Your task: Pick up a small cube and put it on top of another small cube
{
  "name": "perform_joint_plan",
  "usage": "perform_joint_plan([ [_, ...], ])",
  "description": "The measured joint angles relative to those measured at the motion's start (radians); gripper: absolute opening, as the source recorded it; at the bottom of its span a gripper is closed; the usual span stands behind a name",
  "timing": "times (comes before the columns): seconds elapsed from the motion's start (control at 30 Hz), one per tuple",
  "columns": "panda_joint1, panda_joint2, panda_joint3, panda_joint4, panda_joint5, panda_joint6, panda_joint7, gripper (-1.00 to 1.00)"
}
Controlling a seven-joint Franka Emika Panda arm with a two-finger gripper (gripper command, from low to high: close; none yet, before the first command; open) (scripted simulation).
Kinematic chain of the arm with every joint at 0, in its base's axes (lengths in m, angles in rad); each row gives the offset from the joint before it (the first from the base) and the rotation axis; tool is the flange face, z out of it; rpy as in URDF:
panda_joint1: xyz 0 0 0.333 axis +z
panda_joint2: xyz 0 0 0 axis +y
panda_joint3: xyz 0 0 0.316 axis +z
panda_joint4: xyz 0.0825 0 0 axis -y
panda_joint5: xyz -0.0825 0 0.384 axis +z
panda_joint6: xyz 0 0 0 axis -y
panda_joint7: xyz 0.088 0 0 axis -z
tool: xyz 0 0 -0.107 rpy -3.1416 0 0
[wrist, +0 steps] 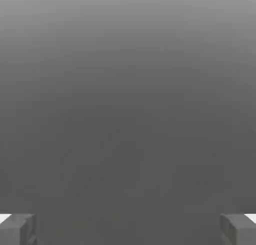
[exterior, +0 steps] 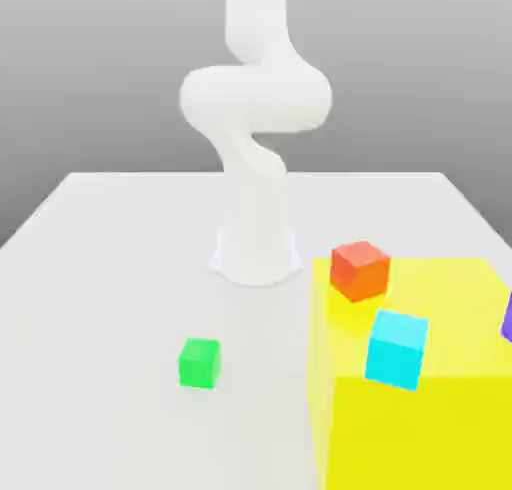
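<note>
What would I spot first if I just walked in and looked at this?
Probably the big yellow block at the exterior view's lower right, with an orange-red cube and a cyan cube sitting on top of it. Next, the tall white robot arm rising from the middle of the white table. A small green cube sits alone on the table, to the exterior view's left of the block.

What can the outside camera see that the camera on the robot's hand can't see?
The exterior view has the white arm on a white table, a small green cube on that table, and a big yellow block with an orange-red cube and a cyan cube on it. The hand view has two grey fingertips standing wide apart with nothing between them, against plain grey. The two views share no object.
</note>
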Motion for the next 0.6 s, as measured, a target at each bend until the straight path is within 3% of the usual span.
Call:
perform_joint_plan([
  [0.27, -0.076, 0.220, 0.027, -0.193, -0.087, 0.168, 0.040, 0.00],
  [0.6, -0.155, 0.481, -0.035, -0.432, -0.125, 0.380, 0.034, 0.00],
])
